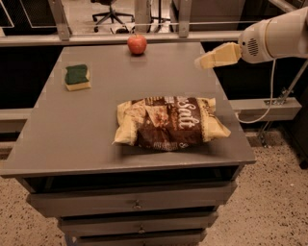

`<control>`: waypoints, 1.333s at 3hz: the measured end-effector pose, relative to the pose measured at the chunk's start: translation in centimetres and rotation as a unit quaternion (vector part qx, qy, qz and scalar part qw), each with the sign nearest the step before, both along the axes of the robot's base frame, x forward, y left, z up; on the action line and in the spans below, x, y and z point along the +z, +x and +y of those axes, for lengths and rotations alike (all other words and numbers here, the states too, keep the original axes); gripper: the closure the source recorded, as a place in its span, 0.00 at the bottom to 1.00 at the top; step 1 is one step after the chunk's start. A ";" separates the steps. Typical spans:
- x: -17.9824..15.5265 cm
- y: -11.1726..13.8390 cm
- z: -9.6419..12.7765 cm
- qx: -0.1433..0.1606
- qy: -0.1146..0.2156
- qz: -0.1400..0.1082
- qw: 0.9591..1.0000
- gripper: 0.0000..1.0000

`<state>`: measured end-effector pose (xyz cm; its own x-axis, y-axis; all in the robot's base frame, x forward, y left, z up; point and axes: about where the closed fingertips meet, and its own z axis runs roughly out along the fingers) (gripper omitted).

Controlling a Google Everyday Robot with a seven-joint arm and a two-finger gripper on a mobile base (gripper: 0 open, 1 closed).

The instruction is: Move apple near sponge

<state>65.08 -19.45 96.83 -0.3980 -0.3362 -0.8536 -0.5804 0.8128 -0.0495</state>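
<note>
The red apple [137, 44] sits at the far edge of the grey table [72, 134], near the middle. The sponge [77, 77], dark green on top over yellow foam, lies at the far left of the table. My gripper [199, 62] reaches in from the right on a white arm, above the table's far right edge. It is to the right of the apple and apart from it, holding nothing.
A large brown-and-cream chip bag [171, 123] lies across the front right part of the table. Drawers [137, 204] run below the tabletop. A rail and an office chair [111, 10] stand behind the table. A cable hangs at the right.
</note>
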 end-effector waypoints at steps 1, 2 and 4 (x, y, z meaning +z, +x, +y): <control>1.1 1.3 -0.1 -0.016 0.008 -0.030 0.999 0.00; 1.1 1.4 0.1 -0.016 0.010 -0.032 0.999 0.00; -0.3 4.6 4.3 -0.012 0.059 -0.092 0.994 0.00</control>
